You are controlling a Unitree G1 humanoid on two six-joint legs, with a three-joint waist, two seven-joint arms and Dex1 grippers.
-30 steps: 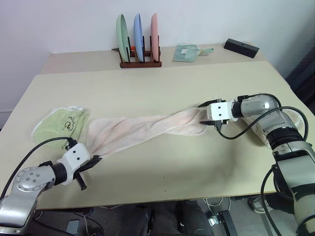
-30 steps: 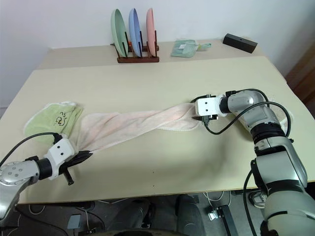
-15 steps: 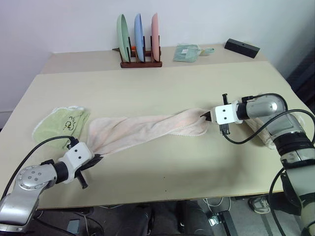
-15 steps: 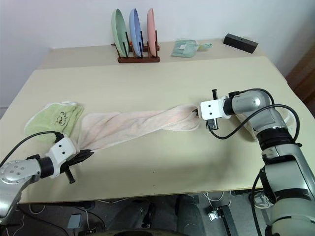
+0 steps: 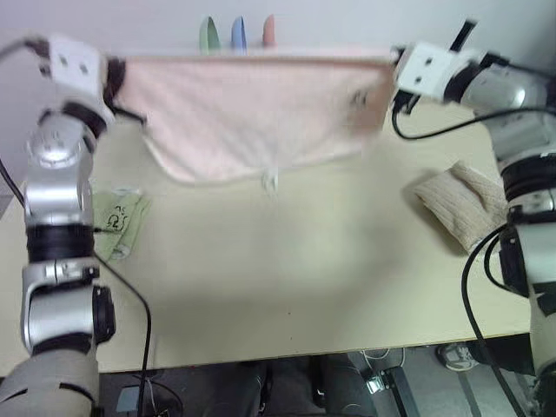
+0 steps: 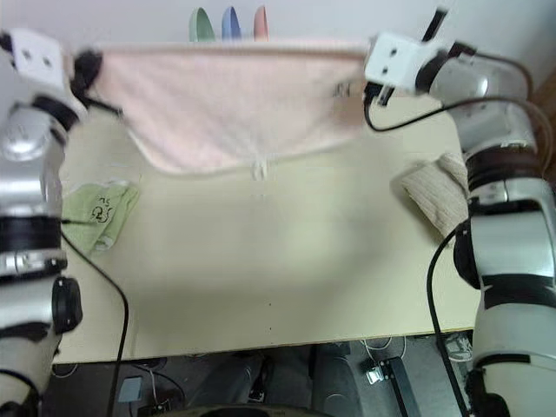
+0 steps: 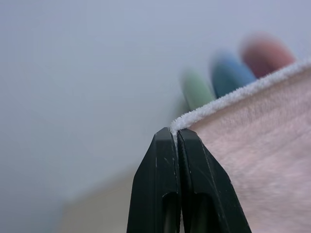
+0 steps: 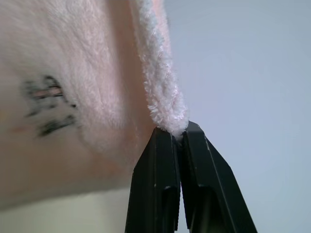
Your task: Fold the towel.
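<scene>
The pale pink towel (image 5: 252,109) hangs spread out in the air above the table, its top edge stretched taut between both grippers and its lower edge sagging free. A small dark mark (image 5: 357,99) sits near its right end. My left gripper (image 5: 122,74) is shut on the towel's upper left corner (image 7: 181,125). My right gripper (image 5: 393,62) is shut on the upper right corner (image 8: 172,124). Both arms are raised high.
A light green towel (image 5: 117,224) lies on the table (image 5: 287,269) at the left. A beige towel (image 5: 460,204) lies at the right. The tips of three upright plates (image 5: 236,26) show above the held towel, at the back.
Both arms have swung up from the table, lifting the pink towel off it and pulling it out flat between them. The right gripper shut on its corner of the towel.
</scene>
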